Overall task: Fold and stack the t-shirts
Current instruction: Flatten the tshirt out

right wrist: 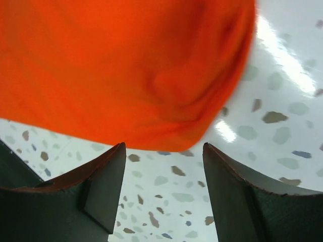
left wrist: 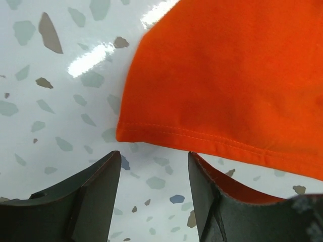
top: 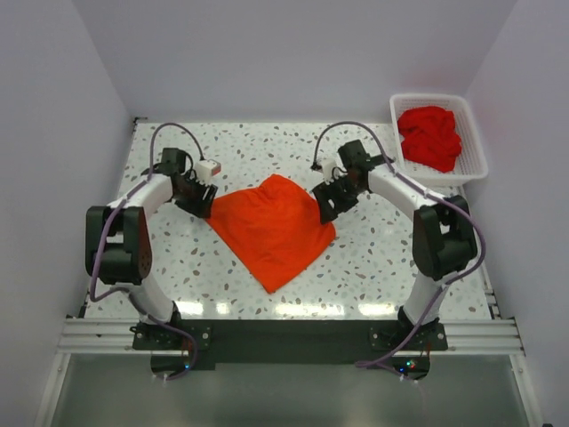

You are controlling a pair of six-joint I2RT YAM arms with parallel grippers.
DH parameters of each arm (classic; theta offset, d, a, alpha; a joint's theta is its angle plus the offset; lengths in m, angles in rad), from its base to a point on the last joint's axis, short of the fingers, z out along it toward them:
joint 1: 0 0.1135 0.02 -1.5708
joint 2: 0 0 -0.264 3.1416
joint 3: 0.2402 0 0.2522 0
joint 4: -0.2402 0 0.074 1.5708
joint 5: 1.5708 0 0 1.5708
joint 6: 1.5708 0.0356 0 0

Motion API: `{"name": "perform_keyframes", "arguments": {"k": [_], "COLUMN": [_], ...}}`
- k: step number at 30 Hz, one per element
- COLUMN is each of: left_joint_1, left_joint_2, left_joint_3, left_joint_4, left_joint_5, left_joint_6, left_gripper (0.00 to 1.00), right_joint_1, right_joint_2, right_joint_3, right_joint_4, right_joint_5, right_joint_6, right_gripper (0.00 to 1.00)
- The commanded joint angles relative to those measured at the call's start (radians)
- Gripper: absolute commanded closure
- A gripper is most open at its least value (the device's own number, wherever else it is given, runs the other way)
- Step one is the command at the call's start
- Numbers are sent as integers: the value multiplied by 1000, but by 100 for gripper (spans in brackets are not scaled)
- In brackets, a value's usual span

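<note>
**Both arms at opposite corners of the shirt, fingers open**

The orange-red t-shirt [top: 274, 229] lies flat in the middle of the tabletop [top: 382, 262], turned like a diamond. One corner points toward each arm and a third toward the near edge. The left fingers [left wrist: 96, 191] stand apart with bare tabletop showing between them. The shirt's stitched hem runs crosswise just ahead of their tips, a little to the right. An orange tint on the inner face of one finger may be a reflection or a touch of cloth; the wrist view does not settle it. The right fingers [right wrist: 101, 186] are also spread and hold nothing, with a rounded, slightly puckered edge of the shirt just ahead of them.

Each arm is about equally near its own corner, so the shirt's side-to-side diagonal spans the gap between them. A fold would likely start with the left fingers closing on their corner while the right arm moves to the corner toward the near edge. The deeper red shirts [top: 429, 136] sit bunched in the basket [top: 474, 169] at the far right, well apart.
</note>
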Motion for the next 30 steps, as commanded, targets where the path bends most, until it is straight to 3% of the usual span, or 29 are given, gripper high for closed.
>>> {"name": "perform_keyframes", "arguments": {"k": [1, 6, 11, 15, 24, 30], "left_joint_1": [-7, -7, -7, -7, 1, 12], "left_joint_2": [47, 118, 153, 176, 219, 218], "left_joint_3": [71, 114, 122, 113, 114, 119], "left_joint_4": [73, 85, 82, 60, -12, -36], "left_joint_5": [-76, -77, -80, -27, 48, 101], "left_joint_6": [-23, -49, -60, -78, -107, -133], "left_gripper": [40, 42, 46, 54, 76, 80], "right_joint_1": [112, 164, 276, 435, 644, 704], "right_joint_2": [-99, -128, -213, -224, -190, -124], "right_joint_3": [-53, -171, -228, -241, -345, -373], "right_joint_4": [-9, 46, 98, 135, 302, 432], "right_joint_5": [18, 105, 95, 87, 107, 186], "right_joint_6": [-85, -84, -134, -142, -171, -169], "right_gripper": [34, 34, 36, 38, 32, 29]}}
